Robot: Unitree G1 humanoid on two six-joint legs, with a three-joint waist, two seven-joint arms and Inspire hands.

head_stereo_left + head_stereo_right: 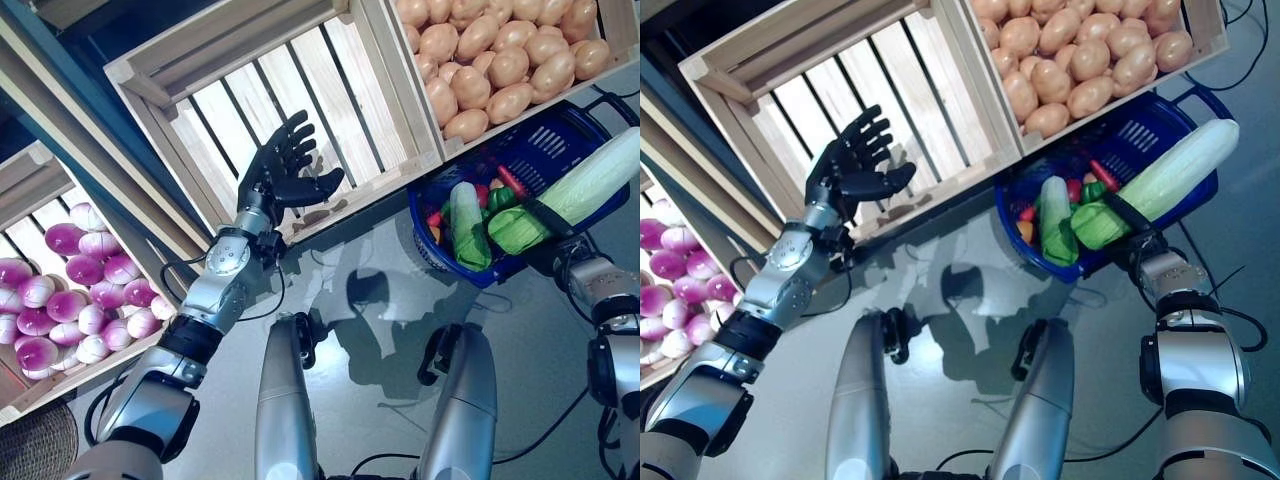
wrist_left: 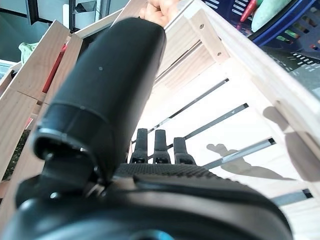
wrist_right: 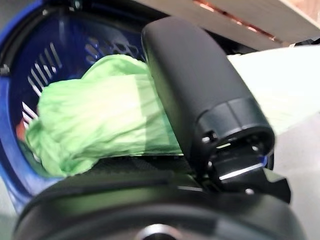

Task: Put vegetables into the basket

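My right hand [image 1: 1127, 226] is shut on a long napa cabbage [image 1: 580, 190], white at the stalk and green at the leafy end [image 3: 95, 120]. It holds the cabbage over the front rim of the blue basket [image 1: 545, 150], leafy end pointing in. The basket holds another cabbage [image 1: 465, 225], a green pepper and red and orange vegetables. My left hand [image 1: 285, 170] is open with nothing in it, raised over the empty wooden crate [image 1: 260, 110]; its fingers [image 2: 155, 145] are straight.
A crate of potatoes [image 1: 500, 55] stands just behind the basket. At the far left is a crate of purple-and-white turnips [image 1: 70, 290]. A woven mat [image 1: 35, 445] lies at the lower left corner.
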